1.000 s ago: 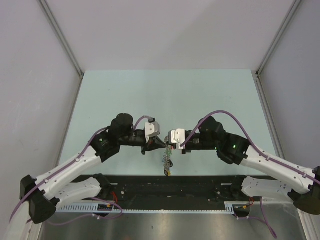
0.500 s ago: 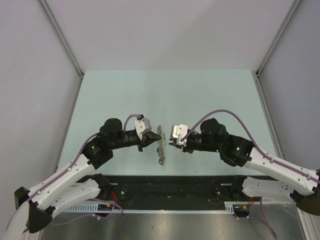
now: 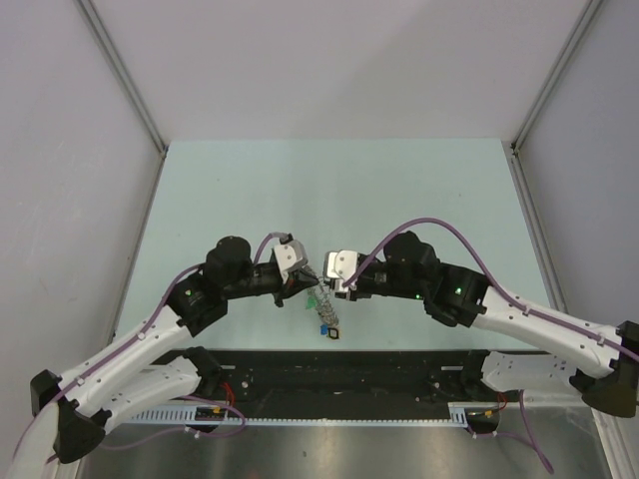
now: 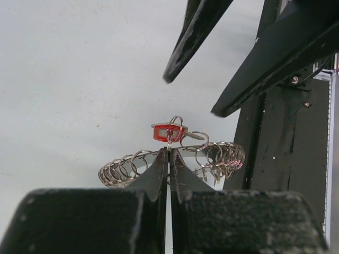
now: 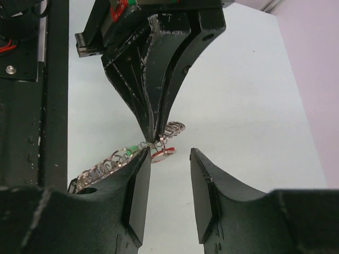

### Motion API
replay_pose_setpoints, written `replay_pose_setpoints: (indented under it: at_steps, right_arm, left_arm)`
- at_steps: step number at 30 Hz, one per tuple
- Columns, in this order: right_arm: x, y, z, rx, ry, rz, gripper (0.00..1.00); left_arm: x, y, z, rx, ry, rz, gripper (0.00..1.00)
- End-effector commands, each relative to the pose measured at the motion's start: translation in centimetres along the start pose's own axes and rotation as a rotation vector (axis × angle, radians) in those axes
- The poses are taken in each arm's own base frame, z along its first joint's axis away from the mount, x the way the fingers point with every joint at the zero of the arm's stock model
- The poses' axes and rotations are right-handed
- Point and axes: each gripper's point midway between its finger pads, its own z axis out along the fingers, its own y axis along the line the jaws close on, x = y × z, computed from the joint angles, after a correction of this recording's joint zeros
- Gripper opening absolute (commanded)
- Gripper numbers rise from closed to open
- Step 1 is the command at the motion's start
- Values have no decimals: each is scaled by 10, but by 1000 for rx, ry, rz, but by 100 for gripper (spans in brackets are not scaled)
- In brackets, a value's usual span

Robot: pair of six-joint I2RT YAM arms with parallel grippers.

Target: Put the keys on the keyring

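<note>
With left fingers pinched on the large grey metal keyring and right fingers half parted, judged the small silver red-tagged key already threaded on.

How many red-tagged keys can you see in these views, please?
1. The red-tagged key sits against the keyring, right at the left gripper's pinched tips. Others could be hidden among the bunched keys.
</note>
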Motion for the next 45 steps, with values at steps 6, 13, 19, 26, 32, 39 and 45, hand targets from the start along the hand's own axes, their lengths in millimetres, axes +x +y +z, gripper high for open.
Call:
replay_pose_setpoints:
  at_steps: [6,13,19,26,32,39,45]
  right_arm:
    - [-19,-8,18,-28,-32,-71,37]
    - [-12,-6,25,-48,3,-69,33]
    - [-8,-4,27,-62,21,-61,30]
    - [-1,-3,28,-64,50,-51,22]
    - [-1,-5,18,-49,59,-39,0]
    - [-1,-4,6,-32,75,-17,0]
    - [1,3,5,-16,90,-14,0]
  left_arm:
    - [-41,1,-7,2,-106,77,0]
    - [-44,0,-8,6,-115,76,0]
    - [-45,1,-8,0,-119,71,0]
    - [-50,0,-9,2,-140,61,0]
    - [-53,4,-9,-32,-163,31,0]
    - [-64,12,-11,-86,-221,-24,0]
    - [-79,17,-17,-133,-312,-100,0]
